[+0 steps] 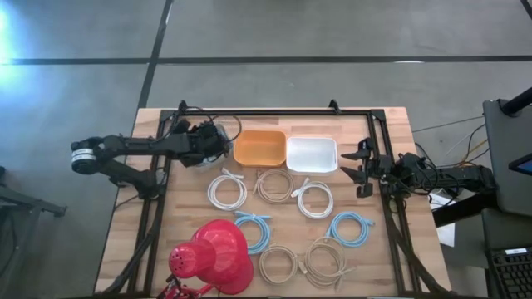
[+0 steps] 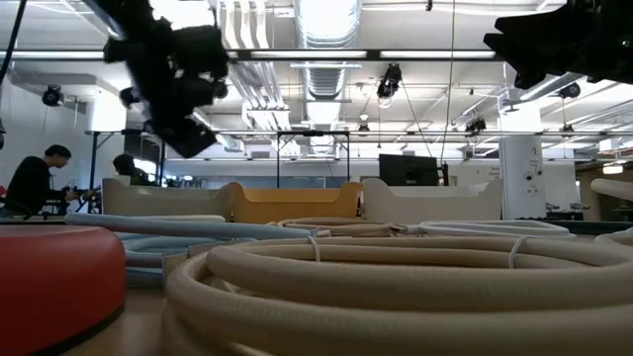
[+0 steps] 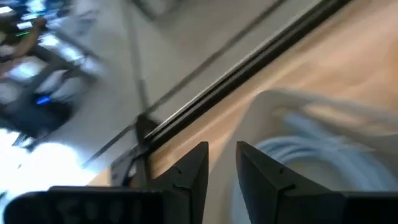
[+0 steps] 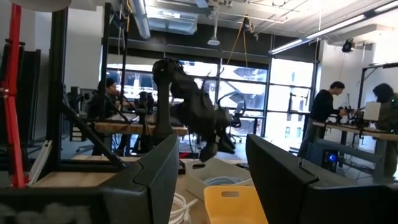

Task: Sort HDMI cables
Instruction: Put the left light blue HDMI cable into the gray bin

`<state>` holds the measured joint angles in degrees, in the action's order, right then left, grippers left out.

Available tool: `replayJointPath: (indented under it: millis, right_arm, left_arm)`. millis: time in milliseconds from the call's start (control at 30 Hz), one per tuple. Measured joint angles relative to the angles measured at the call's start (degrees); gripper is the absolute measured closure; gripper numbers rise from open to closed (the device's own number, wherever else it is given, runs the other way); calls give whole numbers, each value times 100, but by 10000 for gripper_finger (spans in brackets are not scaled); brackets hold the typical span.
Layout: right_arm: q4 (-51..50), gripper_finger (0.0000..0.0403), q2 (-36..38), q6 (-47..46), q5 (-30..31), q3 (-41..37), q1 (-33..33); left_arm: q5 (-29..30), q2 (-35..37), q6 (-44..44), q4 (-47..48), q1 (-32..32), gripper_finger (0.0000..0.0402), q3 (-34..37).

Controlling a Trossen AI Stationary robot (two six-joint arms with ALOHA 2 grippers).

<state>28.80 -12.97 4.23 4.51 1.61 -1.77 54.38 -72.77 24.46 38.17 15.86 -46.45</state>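
Note:
Several coiled HDMI cables lie flat on the wooden table: white ones [image 1: 226, 189] [image 1: 314, 199], beige ones [image 1: 274, 186] [image 1: 278, 264] [image 1: 324, 259] and light blue ones [image 1: 253, 231] [image 1: 351, 228]. One more light blue coil [image 3: 311, 155] lies in a pale bin [image 4: 214, 174] left of the orange bin [image 1: 259, 148]. My left gripper [image 1: 214, 143] hangs over that pale bin, fingers tilted well off vertical, narrowly open and empty. My right gripper [image 1: 362, 170] waits open and empty, raised at the table's right side beside the white bin [image 1: 312, 154].
A red cone-shaped lamp [image 1: 212, 257] stands at the near left of the table. A black frame rail [image 1: 274, 112] runs along the far edge and down both sides. The bins sit in a row at the far middle. People work at benches in the room behind.

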Motion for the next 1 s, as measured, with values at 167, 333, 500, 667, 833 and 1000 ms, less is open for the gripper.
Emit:
replayJointPath:
  millis: [167,333,500,667,833,1000]
  right_arm:
    - [-2,218,0,-125,0,0,1]
    - [-124,218,-27,-338,0,0,1]
    - [-193,218,-203,-378,0,0,1]
    - [-98,218,-427,-363,0,0,1]
    - [49,218,-635,-382,0,0,1]
    - [24,219,-991,-512,0,138,1]
  left_arm:
    - [-819,33,-906,-5,-251,300,-788]
    - [-1980,102,-1213,-101,-602,303,-1189]
    - [-3466,89,-1400,-585,-1083,303,-1015]
    - [-4288,71,-1706,-1586,-1695,303,-527]
    - [-4509,70,-1525,-2730,-2309,303,75]
    - [-4609,-65,-1251,-3998,-2800,291,671]
